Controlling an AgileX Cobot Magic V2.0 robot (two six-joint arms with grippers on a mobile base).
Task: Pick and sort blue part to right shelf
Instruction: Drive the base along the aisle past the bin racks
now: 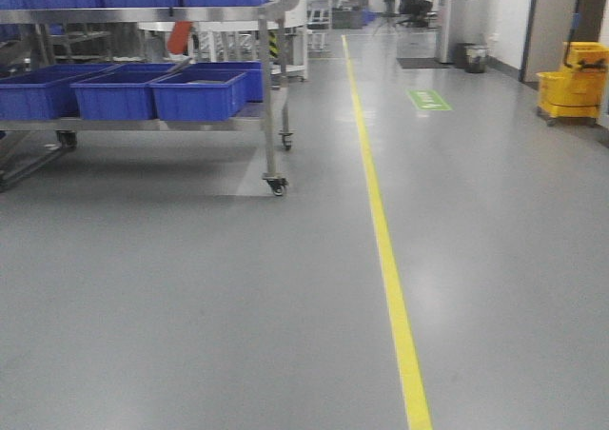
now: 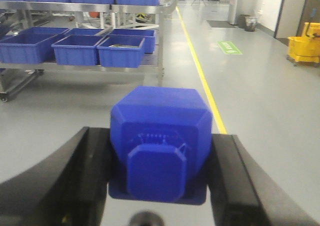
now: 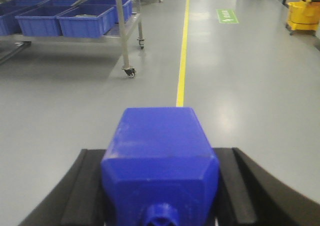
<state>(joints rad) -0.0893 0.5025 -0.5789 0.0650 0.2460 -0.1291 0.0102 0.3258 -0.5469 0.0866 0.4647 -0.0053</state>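
Note:
My left gripper (image 2: 159, 161) is shut on a blue part (image 2: 160, 131), a blocky piece with bevelled corners and a raised octagonal face, held between the black fingers (image 2: 85, 176) above the floor. My right gripper (image 3: 159, 186) is shut on a second blue part (image 3: 159, 151), a blocky piece with a small round boss at the near end. Neither gripper nor either part shows in the front view. A steel wheeled shelf (image 1: 269, 97) with blue bins (image 1: 195, 95) stands at the far left; it also shows in the left wrist view (image 2: 160, 61) and the right wrist view (image 3: 121, 31).
A yellow floor line (image 1: 385, 249) runs away down the grey floor. A yellow mop bucket (image 1: 573, 83) stands at the far right by the wall. A green floor sign (image 1: 429, 99) lies beyond the line. A seated person and desks are far back.

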